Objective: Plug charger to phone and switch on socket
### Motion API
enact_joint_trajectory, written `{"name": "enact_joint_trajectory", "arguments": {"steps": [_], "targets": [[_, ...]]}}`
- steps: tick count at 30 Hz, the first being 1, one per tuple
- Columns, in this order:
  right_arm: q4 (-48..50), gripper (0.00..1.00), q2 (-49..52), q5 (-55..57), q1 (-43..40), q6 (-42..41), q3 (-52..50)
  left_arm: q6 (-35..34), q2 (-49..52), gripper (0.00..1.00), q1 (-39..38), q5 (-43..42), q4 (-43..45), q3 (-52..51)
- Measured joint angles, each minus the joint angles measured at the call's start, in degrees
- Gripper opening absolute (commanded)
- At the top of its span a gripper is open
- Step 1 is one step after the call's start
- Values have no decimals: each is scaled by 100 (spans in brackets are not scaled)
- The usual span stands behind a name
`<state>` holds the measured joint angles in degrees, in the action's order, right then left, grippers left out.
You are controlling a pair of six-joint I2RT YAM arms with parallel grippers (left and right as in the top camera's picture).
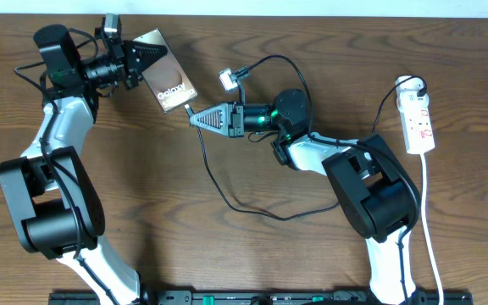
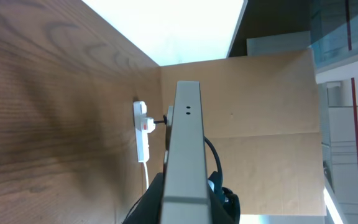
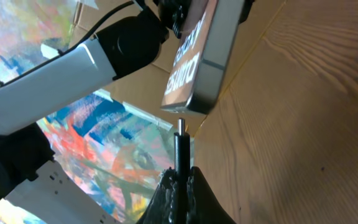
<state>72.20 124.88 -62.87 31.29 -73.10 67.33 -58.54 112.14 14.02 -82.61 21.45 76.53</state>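
Note:
The phone [image 1: 173, 85], light brown with white "Galaxy" text, is held off the table at the back left, my left gripper [image 1: 146, 61] shut on its far end. In the left wrist view its grey edge [image 2: 185, 137] runs up between my fingers [image 2: 156, 202]. My right gripper [image 1: 193, 118] is shut on the charger [image 1: 227, 199] near its plug. The metal plug tip [image 3: 180, 126] points at the phone's [image 3: 199, 62] lower end, just short of it. The black cable loops across the table to the white socket [image 1: 418, 119] at the far right, which also shows as the socket [image 2: 142, 127].
The socket's white cord [image 1: 430, 229] runs down the right side toward the front edge. The right arm's base [image 1: 379, 199] and the left arm's base [image 1: 168, 297] stand on the front half of the wooden table. A cardboard wall [image 2: 260, 99] stands behind the socket.

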Motion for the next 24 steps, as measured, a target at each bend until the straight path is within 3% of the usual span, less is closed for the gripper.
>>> {"name": "enact_joint_trajectory", "arguments": {"steps": [24], "targets": [[4, 1, 0, 37, 44, 0, 0, 2, 0, 7, -146, 90, 2, 0]]}}
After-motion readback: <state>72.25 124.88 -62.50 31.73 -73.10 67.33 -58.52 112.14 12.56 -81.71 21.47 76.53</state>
